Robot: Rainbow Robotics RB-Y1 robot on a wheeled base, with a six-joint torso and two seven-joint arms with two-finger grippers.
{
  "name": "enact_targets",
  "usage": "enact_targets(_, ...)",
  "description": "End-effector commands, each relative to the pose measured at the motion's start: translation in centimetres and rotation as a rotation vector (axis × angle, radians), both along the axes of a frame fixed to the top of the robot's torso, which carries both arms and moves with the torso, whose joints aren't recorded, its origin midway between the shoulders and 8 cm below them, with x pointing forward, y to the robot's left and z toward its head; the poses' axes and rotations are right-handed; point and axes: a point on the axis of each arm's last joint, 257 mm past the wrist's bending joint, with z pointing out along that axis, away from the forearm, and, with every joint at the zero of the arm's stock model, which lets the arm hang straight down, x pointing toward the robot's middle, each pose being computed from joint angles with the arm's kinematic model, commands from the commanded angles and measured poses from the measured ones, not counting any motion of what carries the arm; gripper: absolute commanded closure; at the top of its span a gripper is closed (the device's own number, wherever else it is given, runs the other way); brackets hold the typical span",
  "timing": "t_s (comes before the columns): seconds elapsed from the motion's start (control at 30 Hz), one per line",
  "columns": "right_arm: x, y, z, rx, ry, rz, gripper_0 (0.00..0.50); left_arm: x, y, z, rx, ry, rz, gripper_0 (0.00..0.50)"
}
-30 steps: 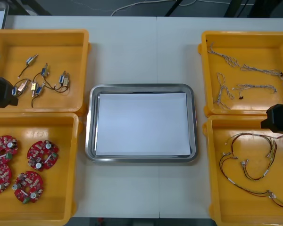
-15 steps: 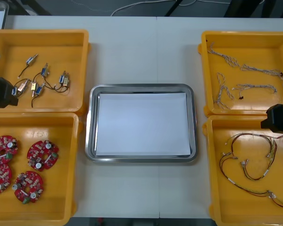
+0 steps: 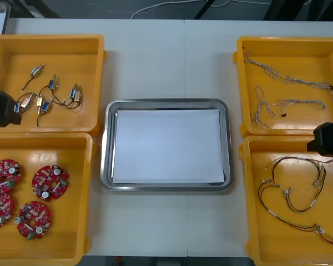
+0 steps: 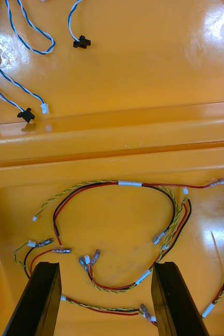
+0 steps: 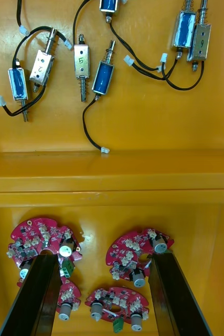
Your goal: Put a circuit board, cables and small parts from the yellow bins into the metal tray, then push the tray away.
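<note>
Here, in the front view, the metal tray (image 3: pixel 166 103) lies in the middle of the table (image 3: pixel 155 61), white inside, between the yellow bins. The far left bin (image 3: pixel 50 39) holds the small metal parts (image 3: pixel 75 93), and the near left bin (image 3: pixel 44 137) holds four round red circuit boards (image 3: pixel 50 182). On the right, the far bin (image 3: pixel 288 40) holds the blue and white cables (image 3: pixel 262 105), and the near bin (image 3: pixel 250 199) holds the red and yellow cables (image 3: pixel 291 160). The left arm (image 3: pixel 1 108) is at the left edge and the right arm (image 3: pixel 328 138) at the right edge.

In the right wrist view, the right gripper (image 4: pixel 105 268) hangs above the red and yellow cables. Its fingers (image 4: pixel 38 299) stand wide apart and grip nothing.

In the left wrist view, the left gripper (image 5: pixel 102 260) hangs above the circuit boards. Its fingers (image 5: pixel 35 294) are also spread and grip nothing. The small metal parts lie beyond the bin wall.
</note>
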Motion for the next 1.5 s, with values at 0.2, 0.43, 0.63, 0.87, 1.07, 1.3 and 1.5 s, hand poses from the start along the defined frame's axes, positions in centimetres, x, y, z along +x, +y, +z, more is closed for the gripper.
enact_targets(0.2,-0.01,0.15,0.18,-0.008,-0.011,0.045,0.0,-0.42,2.32,1.05,0.009,-0.017,0.096,0.0)
enact_targets(0.43,-0.01,0.15,0.18,-0.008,-0.011,0.045,0.0,-0.42,2.32,1.05,0.009,-0.017,0.096,0.0)
enact_targets(0.63,-0.01,0.15,0.18,-0.008,-0.011,0.045,0.0,-0.42,2.32,1.05,0.009,-0.017,0.096,0.0)
enact_targets(0.87,-0.01,0.15,0.18,-0.008,-0.011,0.045,0.0,-0.42,2.32,1.05,0.009,-0.017,0.096,0.0)
enact_targets(1.07,-0.01,0.15,0.18,-0.008,-0.011,0.045,0.0,-0.42,2.32,1.05,0.009,-0.017,0.096,0.0)
enact_targets(1.3,-0.01,0.15,0.18,-0.008,-0.011,0.045,0.0,-0.42,2.32,1.05,0.009,-0.017,0.096,0.0)
enact_targets(1.5,-0.01,0.15,0.18,-0.008,-0.011,0.045,0.0,-0.42,2.32,1.05,0.009,-0.017,0.096,0.0)
